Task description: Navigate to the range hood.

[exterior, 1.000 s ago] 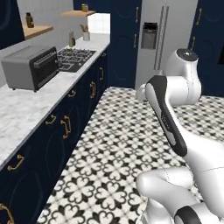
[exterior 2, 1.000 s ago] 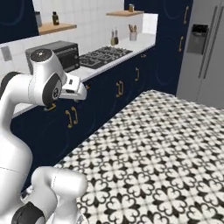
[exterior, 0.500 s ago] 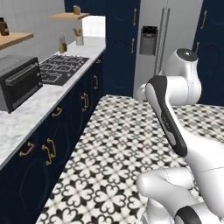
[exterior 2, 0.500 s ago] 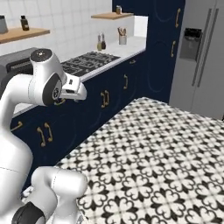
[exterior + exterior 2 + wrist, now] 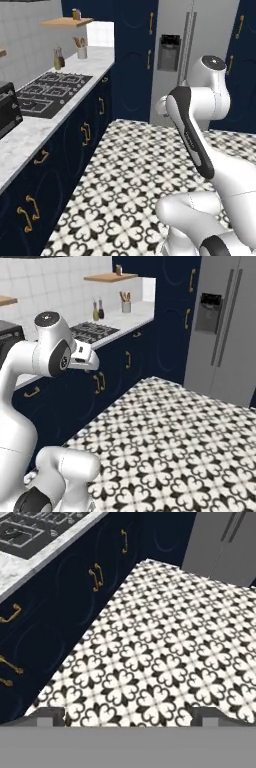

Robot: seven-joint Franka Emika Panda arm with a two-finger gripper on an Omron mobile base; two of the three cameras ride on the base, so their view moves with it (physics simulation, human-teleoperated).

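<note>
driving step in hand, judged about midway: cooktop (image 5: 47, 92) sits at the left middle of the left base view, off to one side and not yet square ahead. range hood (image 5: 30, 257) barely caught, a thin dark sliver along the very top left edge of the right base view, above the tiled wall over the cooktop; too little of it to make out any control marks.

next move calls for rolling on along the navy cabinets (image 5: 65, 165) and turning left toward the marble counter (image 5: 35, 130), so that cooktop and hood come to the centre of the frame. calls too for keeping the folded arm off the gold handles and short of the fridge (image 5: 195, 50) at the upper right. nothing to grasp here.

gripper (image 5: 128, 716) carried empty, jaws spread wide: two dark fingertips (image 5: 50, 714) far apart at the bottom corners of the hand view, patterned floor (image 5: 165, 662) between them.

left base view gives the black toaster oven (image 5: 7, 107) at the left edge, the wooden shelf (image 5: 65, 22) and the utensil cup (image 5: 81, 51) at the upper left. right base view adds more of the white tiles and the hood sliver. hand view looks down, so offers floor, cabinet doors and a corner of the cooktop at its upper left, nothing higher.
</note>
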